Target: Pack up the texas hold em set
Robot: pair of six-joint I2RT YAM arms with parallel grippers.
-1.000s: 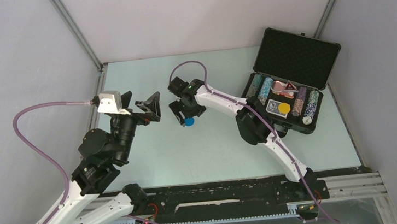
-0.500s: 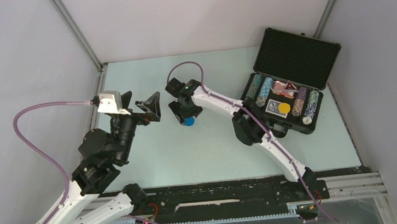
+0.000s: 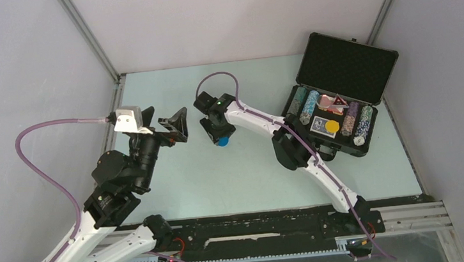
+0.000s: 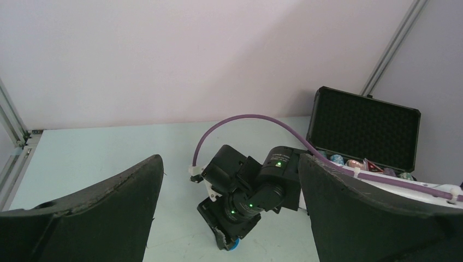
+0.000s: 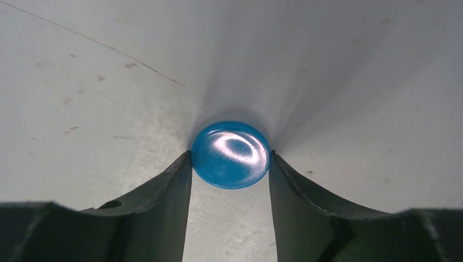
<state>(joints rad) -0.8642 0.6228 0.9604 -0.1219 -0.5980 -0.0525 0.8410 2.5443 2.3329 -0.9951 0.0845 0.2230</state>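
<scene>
- The blue disc (image 5: 230,154) is judged to be light, rigid and glossy. A smooth domed top like this is likely to be slippery, so a secure grip is needed, and the pressure should be even.
- The disc lies flat on the tabletop (image 3: 234,182), left of centre and well apart from the open briefcase (image 3: 347,68) at the far right, where the rows of poker chips (image 3: 310,105) are already seated.
- Hold is best taken across the rim, at opposite points of the widest part. A flat, thin piece offers nothing else, and a grip set off-centre could squirt it out sideways.
- The right tool (image 5: 230,158) is seen partly closed, with its fingers (image 5: 164,191) set against the disc's rim on both sides. The disc is not lifted, and how firmly it is pinched cannot be told.
- The left tool (image 3: 176,127) is held spread wide and empty, raised above the left of the tabletop.
- The tabletop is pale, hard and smooth, marked by faint scratches and specks, so a dropped disc would probably slide or roll.
- Room is ample: bare surface is seen around the disc, and plain walls stand well back — the route to the briefcase looks unobstructed.
</scene>
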